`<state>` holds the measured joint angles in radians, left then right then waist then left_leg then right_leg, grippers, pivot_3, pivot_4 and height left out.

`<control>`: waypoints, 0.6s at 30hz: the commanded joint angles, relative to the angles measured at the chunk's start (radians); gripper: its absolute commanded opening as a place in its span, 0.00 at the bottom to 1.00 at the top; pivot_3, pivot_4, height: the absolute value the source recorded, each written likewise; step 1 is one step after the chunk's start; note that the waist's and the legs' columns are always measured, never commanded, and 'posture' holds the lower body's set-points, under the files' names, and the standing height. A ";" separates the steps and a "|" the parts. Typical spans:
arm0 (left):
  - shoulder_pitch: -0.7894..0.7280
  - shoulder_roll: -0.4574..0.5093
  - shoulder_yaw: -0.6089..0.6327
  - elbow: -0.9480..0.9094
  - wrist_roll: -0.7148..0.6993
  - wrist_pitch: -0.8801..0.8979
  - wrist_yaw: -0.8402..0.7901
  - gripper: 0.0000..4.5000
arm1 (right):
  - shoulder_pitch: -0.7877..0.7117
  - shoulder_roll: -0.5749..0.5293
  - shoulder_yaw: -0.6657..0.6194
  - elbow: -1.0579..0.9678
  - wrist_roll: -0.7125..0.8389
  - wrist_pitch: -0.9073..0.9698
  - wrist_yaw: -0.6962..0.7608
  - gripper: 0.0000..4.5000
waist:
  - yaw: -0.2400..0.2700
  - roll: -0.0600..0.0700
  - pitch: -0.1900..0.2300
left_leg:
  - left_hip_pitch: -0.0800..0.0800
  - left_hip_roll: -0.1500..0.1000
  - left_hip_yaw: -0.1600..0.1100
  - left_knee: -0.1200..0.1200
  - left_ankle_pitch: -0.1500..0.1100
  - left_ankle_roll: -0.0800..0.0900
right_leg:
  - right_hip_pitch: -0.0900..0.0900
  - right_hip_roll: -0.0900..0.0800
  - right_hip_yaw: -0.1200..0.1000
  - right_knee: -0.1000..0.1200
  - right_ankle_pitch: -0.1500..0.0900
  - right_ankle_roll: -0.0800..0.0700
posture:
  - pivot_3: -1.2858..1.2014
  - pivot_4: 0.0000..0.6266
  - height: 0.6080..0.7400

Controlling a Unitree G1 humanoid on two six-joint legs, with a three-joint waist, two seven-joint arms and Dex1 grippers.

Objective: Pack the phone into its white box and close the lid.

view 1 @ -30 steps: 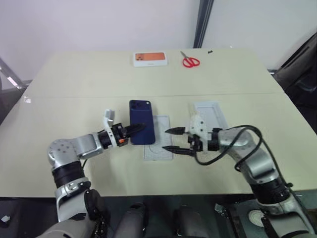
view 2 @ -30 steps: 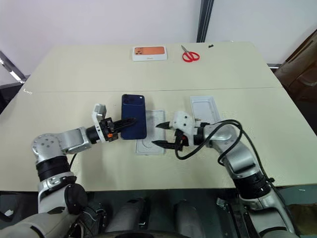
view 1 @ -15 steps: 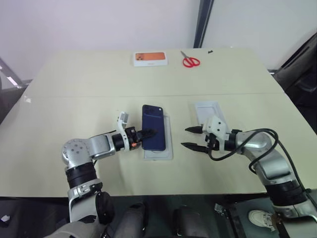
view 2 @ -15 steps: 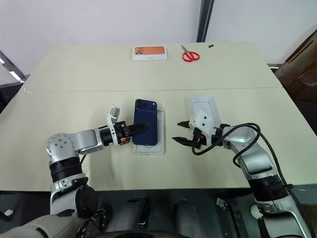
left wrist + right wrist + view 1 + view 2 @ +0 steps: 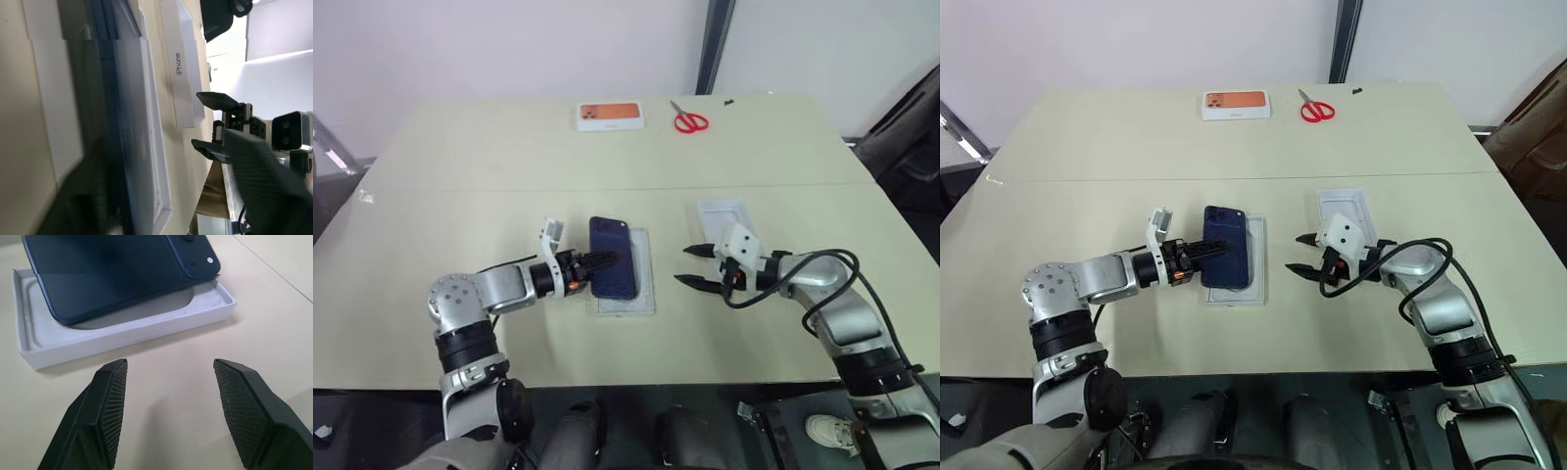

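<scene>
Two grippers are low over the cream table point(image 5: 509, 176), so let's sweep across. First, the left gripper point(image 5: 595, 264), reaching in level from the left, its black fingers right at the phone's left long edge. The left wrist view shows those fingers spread well wider than the phone is thick, with the phone's edge between them and no squeeze that I can make out.

Next, the phone point(image 5: 612, 259), dark navy and back side up. Its long axis runs away from the robot, parallel to the tray. The camera bump sits at the far end. It isn't seated flat. From the right wrist view, the phone's right long edge dips into the tray's recess while the left edge rides up over the left rim, so it lies slanted. It overhangs that rim towards the left gripper.

Under it is the white box point(image 5: 644, 294), a shallow tray, its right strip and near end bare.

Then a gap of bare table and the right gripper point(image 5: 693, 266), pointing left at the tray, jaws wide apart and holding nothing, near the box but clear of it.

Just beyond that hand lies the white lid point(image 5: 724, 217), flat on the table.

Along the far edge sit an orange-pictured box point(image 5: 610, 116) and red scissors point(image 5: 689, 121).
</scene>
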<state>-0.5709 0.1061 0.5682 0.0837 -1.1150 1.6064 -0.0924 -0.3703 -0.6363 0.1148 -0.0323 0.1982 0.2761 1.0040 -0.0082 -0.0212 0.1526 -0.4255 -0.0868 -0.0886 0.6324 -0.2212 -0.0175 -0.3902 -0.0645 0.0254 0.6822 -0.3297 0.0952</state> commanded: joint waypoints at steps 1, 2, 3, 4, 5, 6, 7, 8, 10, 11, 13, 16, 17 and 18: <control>-0.006 0.014 -0.007 -0.022 -0.037 0.008 0.015 0.99 | -0.019 0.009 -0.001 -0.009 0.000 -0.023 -0.006 0.66 | 0.000 0.000 0.000 | 0.000 0.000 0.000 0.000 0.000 0.000 | 0.000 0.000 0.000 0.000 0.000 0.000 | 0.52 0.24 0.95; -0.005 0.020 -0.014 -0.029 -0.040 0.008 0.012 0.99 | -0.018 0.012 0.000 -0.009 -0.002 -0.024 -0.007 0.66 | -0.001 0.000 0.000 | 0.000 0.000 0.000 0.000 0.000 0.000 | 0.000 0.000 0.000 0.000 0.000 0.000 | 0.52 0.24 0.95; -0.008 0.026 -0.016 -0.029 -0.054 0.008 0.014 0.99 | -0.018 0.014 0.003 -0.008 -0.004 -0.025 -0.009 0.66 | -0.002 0.000 0.000 | 0.000 0.000 0.000 0.000 0.000 0.000 | 0.000 0.000 0.000 0.000 0.000 0.000 | 0.52 0.24 0.95; -0.011 0.035 -0.020 -0.031 -0.061 0.008 0.013 0.99 | -0.019 0.017 0.005 -0.008 -0.006 -0.025 -0.010 0.66 | -0.002 0.000 0.000 | 0.000 0.000 0.000 0.000 0.000 0.000 | 0.000 0.000 0.000 0.000 0.000 0.000 | 0.52 0.24 0.95; -0.013 0.041 -0.023 -0.032 -0.067 0.008 0.013 0.99 | -0.019 0.019 0.005 -0.008 -0.007 -0.024 -0.010 0.66 | -0.002 0.000 0.000 | 0.000 0.000 0.000 0.000 0.000 0.000 | 0.000 0.000 0.000 0.000 0.000 0.000 | 0.52 0.24 0.95; -0.015 0.046 -0.026 -0.030 -0.076 0.008 0.014 0.99 | -0.020 0.021 0.006 -0.008 -0.009 -0.024 -0.011 0.66 | -0.002 0.000 0.000 | 0.000 0.000 0.000 0.000 0.000 0.000 | 0.000 0.000 0.000 0.000 0.000 0.000 | 0.52 0.24 0.95; -0.016 0.057 -0.034 -0.032 -0.083 0.008 0.015 0.99 | -0.022 0.023 0.006 -0.005 -0.011 -0.024 -0.012 0.66 | -0.002 0.000 0.000 | 0.000 0.000 0.000 0.000 0.000 0.000 | 0.000 0.000 0.000 0.000 0.000 0.000 | 0.52 0.24 0.95; -0.017 0.066 -0.041 -0.032 -0.095 0.008 0.016 0.99 | -0.023 0.024 0.006 -0.004 -0.014 -0.025 -0.013 0.66 | -0.002 0.000 0.000 | 0.000 0.000 0.000 0.000 0.000 0.000 | 0.000 0.000 0.000 0.000 0.000 0.000 | 0.52 0.24 0.95; -0.019 0.082 -0.055 -0.031 -0.118 0.008 0.022 0.99 | -0.024 0.026 0.007 0.000 -0.018 -0.028 -0.012 0.66 | -0.001 0.000 0.000 | 0.000 0.000 0.000 0.000 0.000 0.000 | 0.000 0.000 0.000 0.000 0.000 0.000 | 0.52 0.24 0.95; -0.019 0.086 -0.058 -0.029 -0.126 0.008 0.026 0.99 | -0.024 0.027 0.007 0.000 -0.019 -0.029 -0.012 0.66 | -0.001 0.000 0.000 | 0.000 0.000 0.000 0.000 0.000 0.000 | 0.000 0.000 0.000 0.000 0.000 0.000 | 0.52 0.24 0.95; -0.005 0.105 -0.085 -0.027 -0.151 0.008 0.032 0.99 | -0.026 0.032 0.011 0.005 -0.021 -0.032 -0.015 0.66 | -0.001 0.000 0.000 | 0.000 0.000 0.000 0.000 0.000 0.000 | 0.000 0.000 0.000 0.000 0.000 0.000 | 0.52 0.24 0.95; 0.007 0.113 -0.104 -0.029 -0.200 0.008 0.046 0.99 | -0.029 0.037 0.015 0.011 -0.024 -0.037 -0.019 0.66 | -0.002 0.000 0.000 | 0.000 0.000 0.000 0.000 0.000 0.000 | 0.000 0.000 0.000 0.000 0.000 0.000 | 0.52 0.24 0.95; 0.009 0.120 -0.112 -0.034 -0.212 0.008 0.051 0.99 | -0.029 0.037 0.016 0.011 -0.025 -0.039 -0.020 0.66 | -0.002 0.000 0.000 | 0.000 0.000 0.000 0.000 0.000 0.000 | 0.000 0.000 0.000 0.000 0.000 0.000 | 0.52 0.24 0.95; 0.011 0.127 -0.118 -0.037 -0.223 0.008 0.057 0.99 | -0.029 0.037 0.016 0.012 -0.026 -0.040 -0.020 0.66 | -0.002 0.000 0.000 | 0.000 0.000 0.000 0.000 0.000 0.000 | 0.000 0.000 0.000 0.000 0.000 0.000 | 0.52 0.24 0.95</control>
<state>-0.5544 0.2205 0.4605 0.0764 -1.2788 1.6063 -0.0379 -0.3758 -0.6057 0.1366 -0.0109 0.1697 0.2542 0.9869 -0.0098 -0.0212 0.1526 -0.4255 -0.0868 -0.0886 0.6325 -0.2212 -0.0175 -0.3905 -0.0645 0.0255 0.6824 -0.3297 0.0951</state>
